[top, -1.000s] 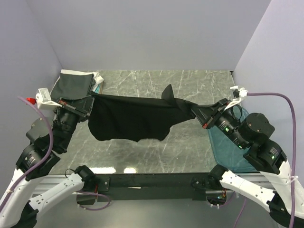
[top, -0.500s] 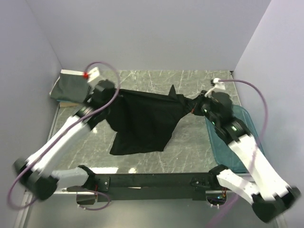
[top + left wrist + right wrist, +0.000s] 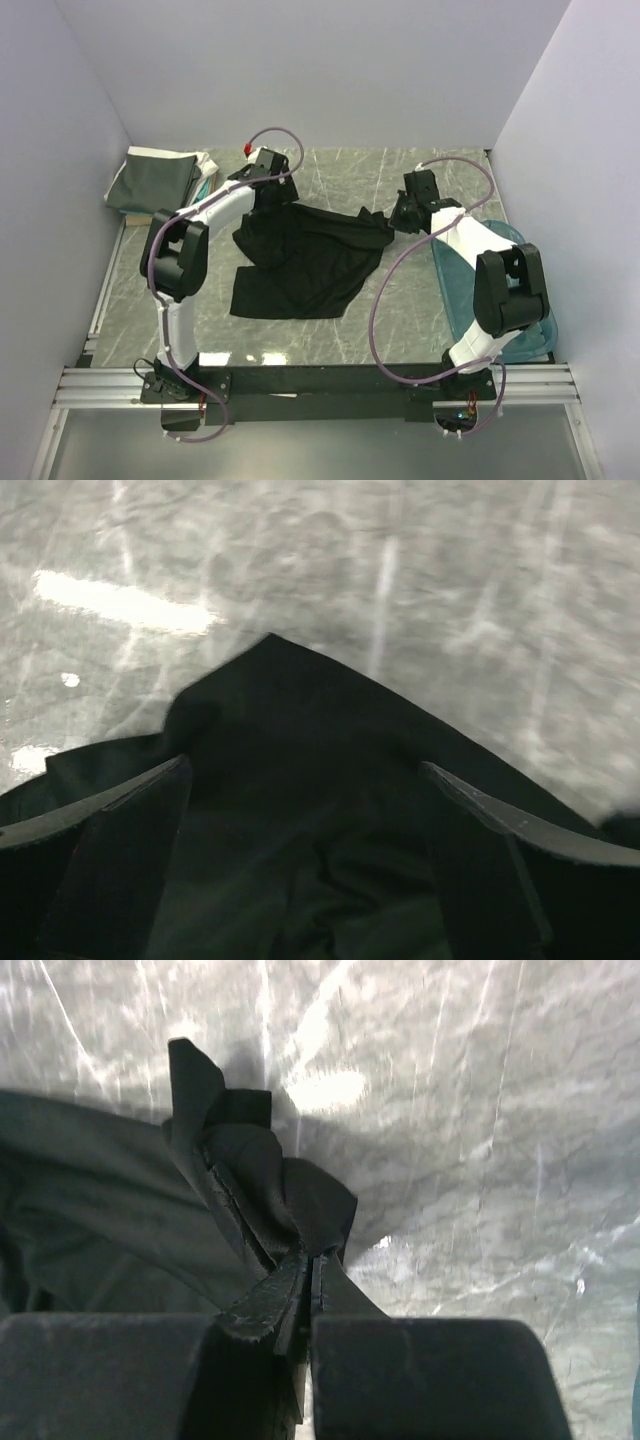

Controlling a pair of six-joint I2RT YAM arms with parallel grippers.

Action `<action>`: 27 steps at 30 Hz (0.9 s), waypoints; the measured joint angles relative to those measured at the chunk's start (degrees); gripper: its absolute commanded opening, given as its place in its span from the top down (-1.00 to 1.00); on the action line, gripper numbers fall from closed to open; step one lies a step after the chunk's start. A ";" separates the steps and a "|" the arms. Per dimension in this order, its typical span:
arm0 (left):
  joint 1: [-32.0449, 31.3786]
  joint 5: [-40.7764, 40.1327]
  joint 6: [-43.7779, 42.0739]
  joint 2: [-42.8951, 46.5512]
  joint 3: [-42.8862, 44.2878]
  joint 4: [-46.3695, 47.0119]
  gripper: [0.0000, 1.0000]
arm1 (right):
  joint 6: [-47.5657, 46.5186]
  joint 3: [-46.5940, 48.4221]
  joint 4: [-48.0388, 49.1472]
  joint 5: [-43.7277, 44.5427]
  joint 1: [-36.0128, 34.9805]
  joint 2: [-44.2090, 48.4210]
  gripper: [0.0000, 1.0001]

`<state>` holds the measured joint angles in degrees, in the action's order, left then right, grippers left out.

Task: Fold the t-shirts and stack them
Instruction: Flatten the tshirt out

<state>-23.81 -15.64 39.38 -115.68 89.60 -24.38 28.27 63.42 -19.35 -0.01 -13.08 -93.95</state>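
Mid-table [image 3: 400,320]: black shirt [image 3: 300,265] is lying rumpled, spreading toward the near edge. Left hand [image 3: 305,768] is hanging just over its far left part, fingers spread wide, gripping nothing. Right hand [image 3: 305,1260] is pinching the shirt's right end, clenched on bunched cloth. Folded shirts [image 3: 155,182] are sitting stacked at the far left corner. Tub [image 3: 512,236] is sitting at the right edge.

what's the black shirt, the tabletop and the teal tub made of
black shirt: soft matte cloth, probably a cotton knit; it lies wrinkled and bunches into folds.
tabletop: grey marble look with white veins, glossy and reflecting the lights; real stone or laminate, I can't tell.
teal tub: smooth plastic, seemingly translucent, with a rigid rounded rim.
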 measured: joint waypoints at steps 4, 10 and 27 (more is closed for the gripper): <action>-0.83 1.84 -1.11 5.70 -3.80 1.49 -0.99 | -0.02 0.57 0.15 1.46 0.00 -0.28 1.00; -12.26 1.66 0.83 24.15 -23.08 3.06 -0.99 | -0.02 -0.66 -0.04 2.27 0.00 0.81 1.00; -27.39 4.68 14.64 23.65 -38.32 1.60 -0.05 | -0.04 -5.68 -0.39 2.40 0.00 5.07 1.00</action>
<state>-51.20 -10.96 54.02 -92.03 51.29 -22.79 28.23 57.74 -19.75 2.39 -13.08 -88.88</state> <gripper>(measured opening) 0.524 0.011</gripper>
